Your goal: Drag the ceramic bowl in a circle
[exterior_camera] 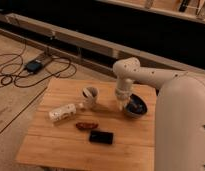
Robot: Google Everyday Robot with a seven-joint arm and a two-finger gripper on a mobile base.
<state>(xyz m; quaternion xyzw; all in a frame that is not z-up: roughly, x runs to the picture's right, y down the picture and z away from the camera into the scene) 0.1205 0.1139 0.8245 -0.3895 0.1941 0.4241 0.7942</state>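
The ceramic bowl (134, 107) is sitting near the right edge of the wooden table (56, 145), at about three o'clock from the white mug (89, 96) and well apart from it. The arm is reaching down from above, and the hand (125, 104) is pressing in at the bowl's left rim, at roughly nine o'clock on the bowl. How far the hand is open, and whether it is pinching the rim or only resting against it, I cannot tell.

By my reading, the contact step is being made or the drag is just under way: the hand is at the bowl, and the bowl is sitting flat on the table.

The next move is likely calling for a steady downward hold on the rim while sweeping the bowl round a loop. The circle should be staying small, since the table edge is close at three o'clock and the mug, a pale can (62, 113), a brown snack (86, 125) and a black phone (101, 136) are lying between seven and nine o'clock.
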